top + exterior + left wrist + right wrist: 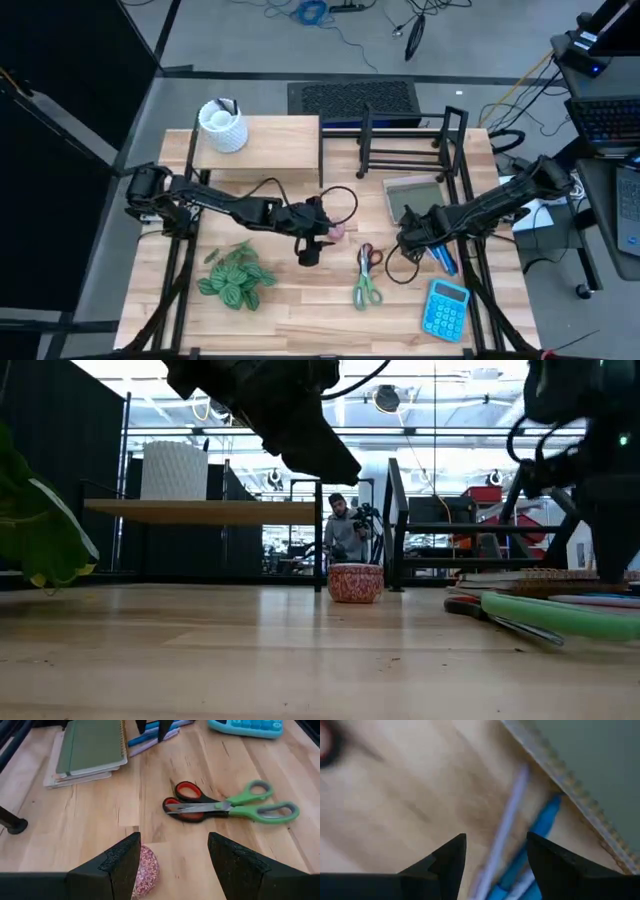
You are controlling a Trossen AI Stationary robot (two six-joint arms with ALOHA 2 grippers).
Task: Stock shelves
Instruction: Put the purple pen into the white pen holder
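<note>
The left pincer (322,240) hangs open over a small patterned bowl (336,232) at mid worktop (300,300). The right pincer (412,243) is open above blue pens (442,259). The wooden shelf (280,145) and black rack (410,140) stand at the back edge.

A pale wooden table (300,310) carries everything. At its back stand the pale-wood riser shelf (262,148), with a white ribbed pot (222,126) on top, and beside it the black wire rack (410,140). In front of the rack lies a green notebook (412,196) on a stack, with blue pens (443,259) just beside it. Near the middle sits a small red patterned bowl (355,582). Toward the front lie a leafy green plant (236,276), red-handled scissors (187,802) touching green-handled scissors (250,809), and a blue calculator (445,308).
</note>
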